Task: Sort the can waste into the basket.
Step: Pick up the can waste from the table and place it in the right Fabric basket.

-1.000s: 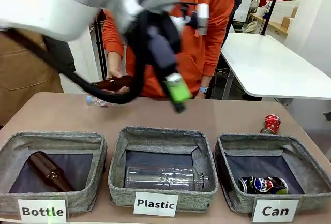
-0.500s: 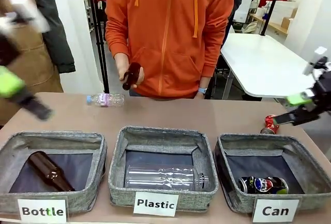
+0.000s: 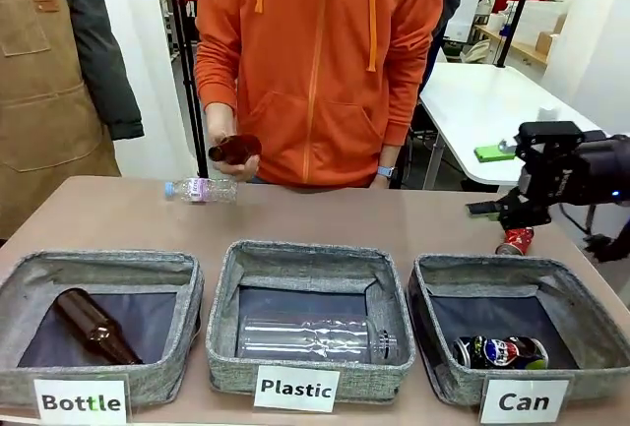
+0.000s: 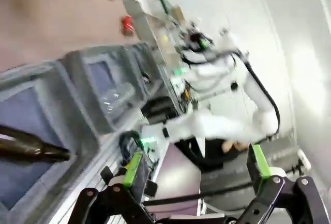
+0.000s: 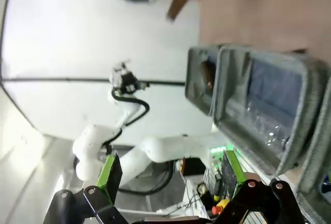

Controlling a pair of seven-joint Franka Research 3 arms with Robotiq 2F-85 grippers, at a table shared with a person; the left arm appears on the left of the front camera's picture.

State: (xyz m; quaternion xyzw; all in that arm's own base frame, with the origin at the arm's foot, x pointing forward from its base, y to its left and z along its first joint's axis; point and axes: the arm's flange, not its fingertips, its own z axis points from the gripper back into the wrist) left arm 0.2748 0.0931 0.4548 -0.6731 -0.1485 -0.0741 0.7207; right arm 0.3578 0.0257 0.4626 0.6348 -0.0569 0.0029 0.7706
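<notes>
A shiny red crushed can [image 3: 514,240] lies on the table just behind the grey "Can" basket [image 3: 489,271]. A dark printed can [image 3: 500,351] lies inside that basket. My right gripper [image 3: 490,180] hovers just above the red can, fingers pointing left, open and holding nothing. Its wrist view shows the open right gripper [image 5: 170,173] with bare green pads [image 5: 109,174]. My left gripper [image 4: 196,164] is open and empty in its own view, high and off to the side of the baskets. The red can [image 4: 127,25] shows far off there.
A person in an orange hoodie stands at the far side holding a brown bottle [image 3: 234,149]. A clear plastic bottle [image 3: 202,190] lies on the table. The "Bottle" basket [image 3: 98,267] holds a brown bottle; the "Plastic" basket [image 3: 310,254] holds a clear one.
My left arm swept from the table's middle away to the left and out of the front view. My right arm came in from the right to above the red can. The person's bottle shifted.
</notes>
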